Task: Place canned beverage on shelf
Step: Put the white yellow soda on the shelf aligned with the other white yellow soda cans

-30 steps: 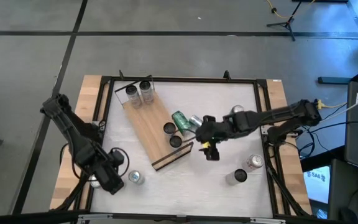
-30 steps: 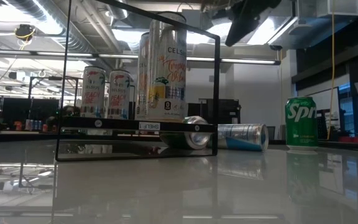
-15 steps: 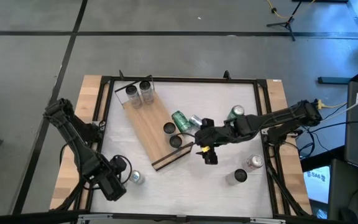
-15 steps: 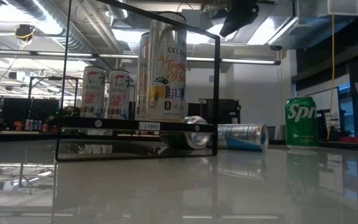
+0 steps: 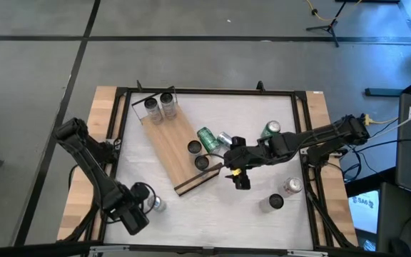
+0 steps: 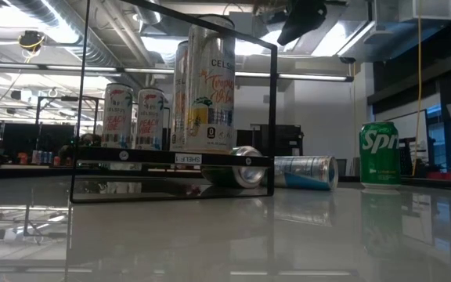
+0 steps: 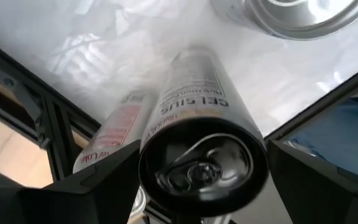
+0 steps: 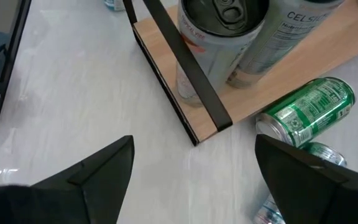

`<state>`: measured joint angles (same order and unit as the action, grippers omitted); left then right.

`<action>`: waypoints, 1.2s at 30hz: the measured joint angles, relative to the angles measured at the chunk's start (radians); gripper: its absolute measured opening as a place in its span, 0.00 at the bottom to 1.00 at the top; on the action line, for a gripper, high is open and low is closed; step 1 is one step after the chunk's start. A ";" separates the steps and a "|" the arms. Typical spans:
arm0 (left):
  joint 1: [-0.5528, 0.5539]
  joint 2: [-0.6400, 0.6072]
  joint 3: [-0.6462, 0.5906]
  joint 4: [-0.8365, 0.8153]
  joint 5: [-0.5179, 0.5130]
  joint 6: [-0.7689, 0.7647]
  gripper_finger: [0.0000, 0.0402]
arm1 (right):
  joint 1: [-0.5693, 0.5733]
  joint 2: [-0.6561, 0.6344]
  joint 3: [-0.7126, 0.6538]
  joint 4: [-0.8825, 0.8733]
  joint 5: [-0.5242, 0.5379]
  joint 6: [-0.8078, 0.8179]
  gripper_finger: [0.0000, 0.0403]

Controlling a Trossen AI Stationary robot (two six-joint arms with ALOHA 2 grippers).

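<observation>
The shelf (image 5: 180, 153) carries four upright cans; a green can and a silver can lie beside it. The left pincer (image 5: 135, 211), off its near end, is open over a Celsius can (image 7: 197, 137). The right pincer (image 5: 238, 177) gapes empty beside the shelf.

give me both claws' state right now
left claw: open, over a Celsius can.
right claw: open, empty, by the shelf end.

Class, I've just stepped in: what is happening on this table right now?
A two-armed robot is stocking cans onto a wooden shelf lying aslant on the table. The left gripper, at the table's near left corner, is open over a Celsius can. The right gripper hangs open and empty beside the shelf's near end, above a tipped green can. Four cans already stand on the shelf; others wait around it.
</observation>
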<state>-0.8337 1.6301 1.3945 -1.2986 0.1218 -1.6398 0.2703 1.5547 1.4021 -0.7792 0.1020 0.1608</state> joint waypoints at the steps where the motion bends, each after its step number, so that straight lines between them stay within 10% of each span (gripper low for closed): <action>1: 0.000 0.002 0.000 0.000 -0.008 0.009 0.80 | 0.000 0.000 0.000 0.000 0.000 0.000 0.82; 18: 0.001 0.007 0.000 -0.001 -0.008 0.019 0.59 | 0.000 0.000 0.000 0.000 0.000 -0.002 0.82; 36: 0.080 -0.185 -0.001 -0.067 0.020 0.054 0.60 | 0.000 0.000 0.000 0.000 -0.001 -0.002 0.82</action>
<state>-0.7539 1.4455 1.3931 -1.3658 0.1421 -1.5854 0.2699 1.5547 1.4025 -0.7789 0.1013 0.1592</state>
